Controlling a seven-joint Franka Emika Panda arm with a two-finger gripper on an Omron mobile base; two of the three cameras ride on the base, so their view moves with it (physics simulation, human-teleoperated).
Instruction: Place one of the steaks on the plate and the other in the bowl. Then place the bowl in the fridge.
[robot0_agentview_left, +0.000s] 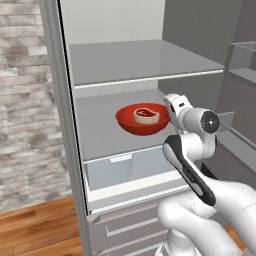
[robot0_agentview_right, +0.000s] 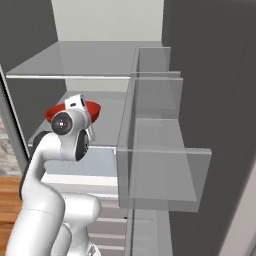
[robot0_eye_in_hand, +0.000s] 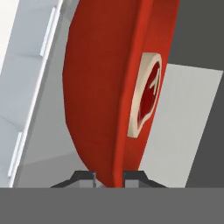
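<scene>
Rim of bowl (robot0_eye_in_hand: 105, 87) sits between your gripper (robot0_eye_in_hand: 109, 178) jaws, clamped on it. Steak (robot0_eye_in_hand: 146, 94) lies inside, further out from jaws. Bowl hangs just above fridge (robot0_agentview_left: 115, 127) shelf, approx. mid; next move I judge straight down.

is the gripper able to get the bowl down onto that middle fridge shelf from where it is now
Probably yes. The gripper is shut on the rim of the bowl, which, with the steak inside, hangs over the fridge shelf with nothing visible beneath it; the shelf above looks well clear.
</scene>
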